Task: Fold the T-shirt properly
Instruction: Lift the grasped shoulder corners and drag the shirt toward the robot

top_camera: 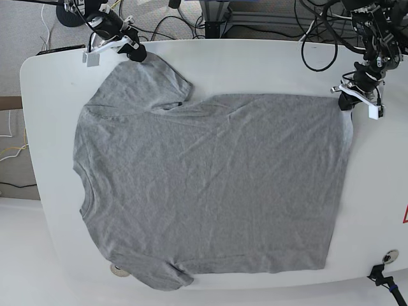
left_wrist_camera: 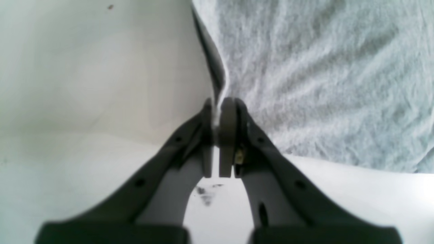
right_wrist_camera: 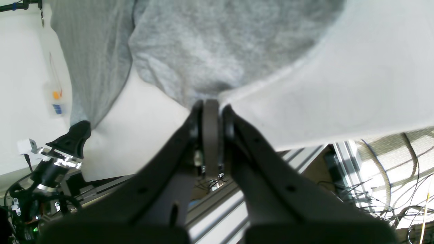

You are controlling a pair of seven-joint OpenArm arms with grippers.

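The heather-grey T-shirt [top_camera: 210,185] lies spread flat on the white table [top_camera: 255,64], plain side up, with the neck to the left and the hem to the right. My left gripper [top_camera: 346,101] is at the far right hem corner. In the left wrist view it [left_wrist_camera: 217,115] is shut on the shirt's [left_wrist_camera: 322,84] edge. My right gripper [top_camera: 136,54] is at the far left sleeve. In the right wrist view it [right_wrist_camera: 212,108] is shut on a bunched fold of the shirt [right_wrist_camera: 210,44]. The lettering is hidden.
Cables [top_camera: 191,22] and arm bases lie beyond the table's far edge. Aluminium rails [right_wrist_camera: 217,210] and wires show below the table edge. A small round fitting [top_camera: 116,269] sits at the front edge by the near sleeve. A red mark [top_camera: 405,215] is at the right edge.
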